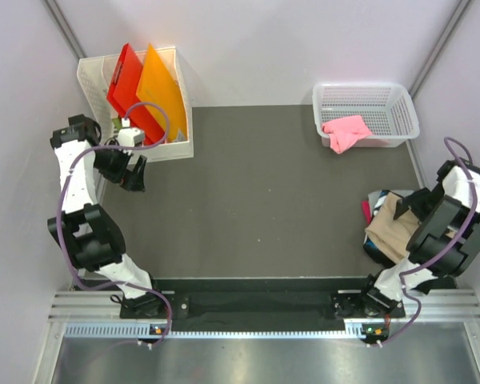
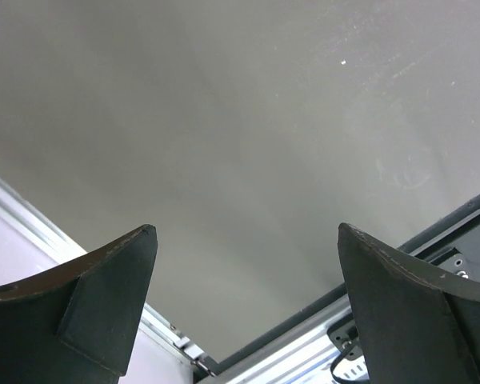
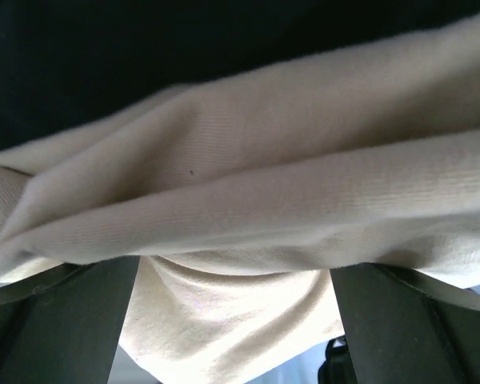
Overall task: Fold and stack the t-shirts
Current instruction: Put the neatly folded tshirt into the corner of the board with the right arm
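Near the right edge, the right gripper [image 3: 234, 268] is sitting with its fingers spread wide, pressing into the soft, ribbed folds of the tan shirt [image 3: 248, 184], which is lying bunched on a black shirt [image 1: 373, 251]. By the left edge, the left gripper [image 2: 246, 232] is hanging wide open over the bare grey mat [image 2: 224, 120], holding nothing. At the far right corner, a crumpled pink shirt [image 1: 346, 132] is lying in a white mesh basket [image 1: 400, 100].
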You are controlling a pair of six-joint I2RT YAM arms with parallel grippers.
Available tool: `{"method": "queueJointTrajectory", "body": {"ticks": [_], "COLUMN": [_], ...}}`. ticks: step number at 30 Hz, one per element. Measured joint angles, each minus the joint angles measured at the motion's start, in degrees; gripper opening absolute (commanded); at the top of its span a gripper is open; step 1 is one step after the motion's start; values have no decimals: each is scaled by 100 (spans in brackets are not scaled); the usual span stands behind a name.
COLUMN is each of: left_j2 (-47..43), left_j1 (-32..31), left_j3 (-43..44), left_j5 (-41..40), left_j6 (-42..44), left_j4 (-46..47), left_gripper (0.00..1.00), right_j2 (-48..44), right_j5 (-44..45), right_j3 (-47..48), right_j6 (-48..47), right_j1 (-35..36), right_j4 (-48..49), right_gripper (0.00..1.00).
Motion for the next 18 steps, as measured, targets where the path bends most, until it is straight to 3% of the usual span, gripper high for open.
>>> {"method": "queueJointTrajectory", "body": {"ticks": [5,10,18], "left_j2": [-284,-361,-396], "left_j1": [0,0,0], "left_j3": [-201,-223,-79], "left_j5": [-72,-136,-269], "left_j6": [-15,-17,-15], "left_j4": [-52,-92,-92], "left_gripper": [99,99,99], "right_j2": [356,378,-177], "right_j5": [46,-282,-1102], "right_j3": [647,1958,2852], "right_j6": [-247,-284,-267], "right_j1": [249,925,2039], "right_j4": [-282,-391,-365], "right_gripper": [100,100,100]}}
